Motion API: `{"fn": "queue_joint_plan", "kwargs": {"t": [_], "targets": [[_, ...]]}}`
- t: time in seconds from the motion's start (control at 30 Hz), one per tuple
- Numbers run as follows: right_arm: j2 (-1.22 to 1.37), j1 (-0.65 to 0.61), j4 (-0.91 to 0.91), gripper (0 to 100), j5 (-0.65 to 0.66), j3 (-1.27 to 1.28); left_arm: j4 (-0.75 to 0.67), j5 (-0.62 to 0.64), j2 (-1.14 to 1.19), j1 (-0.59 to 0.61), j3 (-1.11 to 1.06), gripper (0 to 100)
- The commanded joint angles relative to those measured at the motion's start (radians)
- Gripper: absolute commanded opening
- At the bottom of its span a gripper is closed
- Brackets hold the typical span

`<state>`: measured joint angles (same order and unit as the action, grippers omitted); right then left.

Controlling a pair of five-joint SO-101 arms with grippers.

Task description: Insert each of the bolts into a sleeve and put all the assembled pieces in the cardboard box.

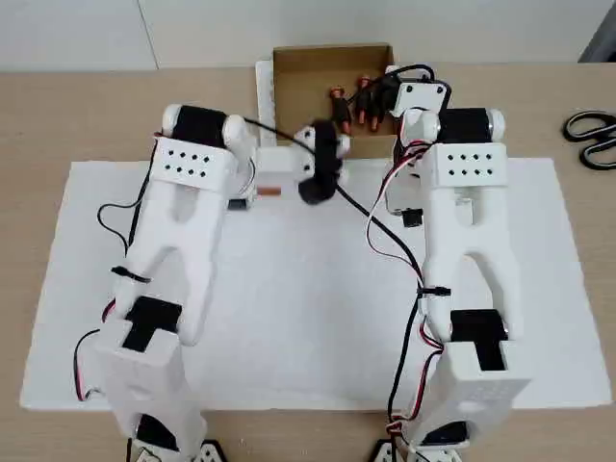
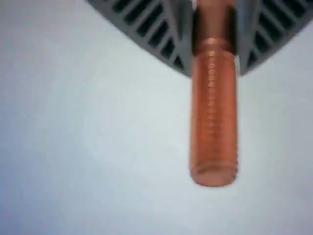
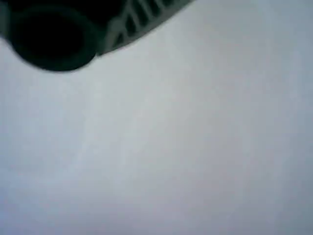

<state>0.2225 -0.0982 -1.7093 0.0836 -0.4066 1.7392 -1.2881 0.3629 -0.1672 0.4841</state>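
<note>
In the left wrist view a copper-coloured threaded bolt (image 2: 213, 112) sticks out from between grey ribbed jaws; my left gripper (image 2: 213, 44) is shut on its head end. From above, that bolt (image 1: 269, 191) shows as a short orange stub beside the left gripper (image 1: 256, 189), low over the far side of the white mat. A black round sleeve (image 3: 49, 41) lies end-on against the ribbed finger (image 3: 142, 19) of my right gripper (image 3: 63, 29), above the white surface. The cardboard box (image 1: 298, 72) at the far edge holds several orange-and-black assembled pieces (image 1: 356, 104).
A white foam mat (image 1: 308, 308) covers the table between the arms. Black-handled scissors (image 1: 592, 135) lie on the bare table at the far right. Cables hang between the two arms near the box.
</note>
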Motion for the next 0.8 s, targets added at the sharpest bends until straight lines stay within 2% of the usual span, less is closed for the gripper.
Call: {"fn": "queue_joint_plan", "kwargs": {"t": [0.0, 0.2, 0.27, 0.4, 0.77], "targets": [[-0.058, 0.007, -0.007, 0.5, 0.003, -0.005, 0.014, -0.141, -0.072, 0.003, -0.093, 1], [-0.058, 0.007, -0.007, 0.5, 0.002, -0.005, 0.012, -0.143, -0.071, 0.005, -0.180, 1], [-0.058, 0.007, -0.007, 0.5, 0.002, -0.005, 0.011, -0.075, -0.071, 0.005, -0.197, 1], [-0.058, 0.007, -0.007, 0.5, 0.002, -0.005, 0.008, 0.018, -0.071, 0.005, -0.197, 9], [-0.058, 0.005, -0.007, 0.5, 0.002, -0.005, 0.003, 0.069, -0.071, 0.005, -0.197, 10]]}}
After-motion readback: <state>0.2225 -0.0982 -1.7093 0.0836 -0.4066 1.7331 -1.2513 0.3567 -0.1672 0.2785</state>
